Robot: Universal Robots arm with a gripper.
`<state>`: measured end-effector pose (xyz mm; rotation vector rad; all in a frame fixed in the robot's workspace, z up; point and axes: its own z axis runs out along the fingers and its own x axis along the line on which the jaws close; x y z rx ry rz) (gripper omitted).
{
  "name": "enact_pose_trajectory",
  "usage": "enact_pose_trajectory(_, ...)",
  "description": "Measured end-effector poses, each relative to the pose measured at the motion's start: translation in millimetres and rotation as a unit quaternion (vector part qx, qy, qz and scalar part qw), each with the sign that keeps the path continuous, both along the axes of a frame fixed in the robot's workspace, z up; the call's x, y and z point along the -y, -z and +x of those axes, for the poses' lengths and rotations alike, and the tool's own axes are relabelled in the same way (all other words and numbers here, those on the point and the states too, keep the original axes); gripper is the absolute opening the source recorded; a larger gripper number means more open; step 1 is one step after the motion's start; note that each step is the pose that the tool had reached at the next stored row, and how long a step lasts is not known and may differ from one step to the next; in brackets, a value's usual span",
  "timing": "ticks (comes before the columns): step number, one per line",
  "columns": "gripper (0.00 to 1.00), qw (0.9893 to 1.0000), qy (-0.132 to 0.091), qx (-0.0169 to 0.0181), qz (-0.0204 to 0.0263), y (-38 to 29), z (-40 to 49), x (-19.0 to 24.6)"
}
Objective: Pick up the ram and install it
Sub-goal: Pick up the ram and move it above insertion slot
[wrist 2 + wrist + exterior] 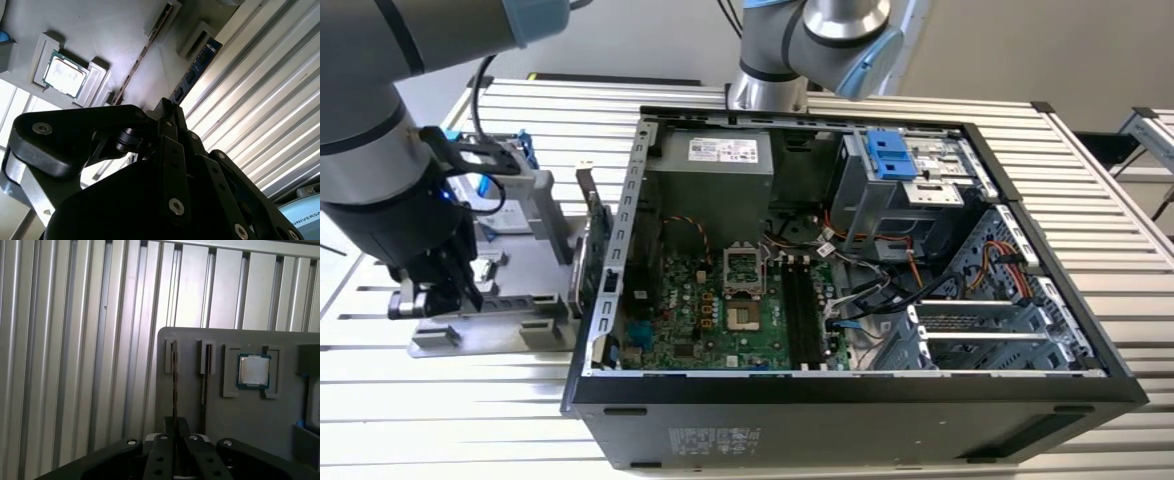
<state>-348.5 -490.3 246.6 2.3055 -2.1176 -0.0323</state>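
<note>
Plainly a robotics lab or assembly test cell. Told by the silver-grey industrial robot arm with pale blue joint caps point(374, 150), the ribbed aluminium profile table point(1107, 200), the open black desktop computer case point(854, 420) laid on its side, and the grey slotted parts fixture point(250, 425) holding a square silver processor chip point(253, 371).

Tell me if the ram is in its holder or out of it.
In. The ram stands on edge in a slot of the grey holder, with the gripper right at it.
</note>
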Motion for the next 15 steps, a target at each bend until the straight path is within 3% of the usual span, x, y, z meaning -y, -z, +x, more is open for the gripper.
enact_pose_trajectory(15, 0.0, 0.9996, 0.027, 0.0, 0.001, -4.7, 0.0, 0.0)
